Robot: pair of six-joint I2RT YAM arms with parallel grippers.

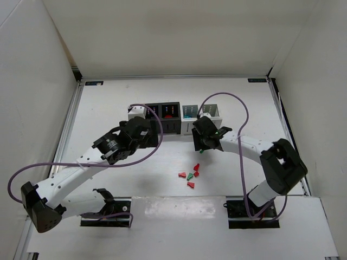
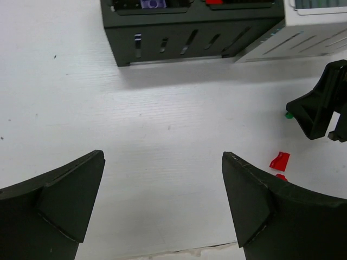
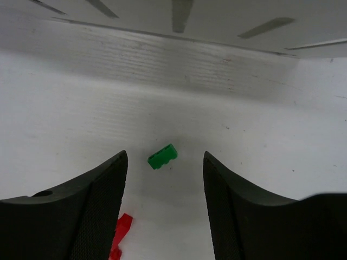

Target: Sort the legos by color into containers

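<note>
Legos [image 3: 162, 156] show twice at my right wrist. A green one lies on the white table [image 3: 271, 124] right between the tips of my right gripper [image 3: 165, 155], with a gap on either side, so the jaws stand apart and pinch nothing. A red lego [image 3: 120, 230] lies further back, beside the left jaw. A white slotted wall of the containers [image 3: 135, 21] stands just ahead.

At my left wrist, my left gripper [image 2: 162, 156] is spread wide over the table and holds nothing. Ahead of it stand the black bins [image 2: 184, 38], with a purple brick [image 2: 153, 3] showing in one. The white bins [image 2: 309, 35] are ahead to the right. My right gripper hangs off to the right with the green lego [image 2: 289, 115] at its tips, and a red brick [image 2: 280, 161] lies nearer, just right of my right jaw.

From overhead, the four containers sit in a row just ahead of both grippers, the black ones before the left and the white ones before the right. A loose cluster [image 1: 191, 175] of red bricks and one green lies behind my right gripper, a little to its left.
</note>
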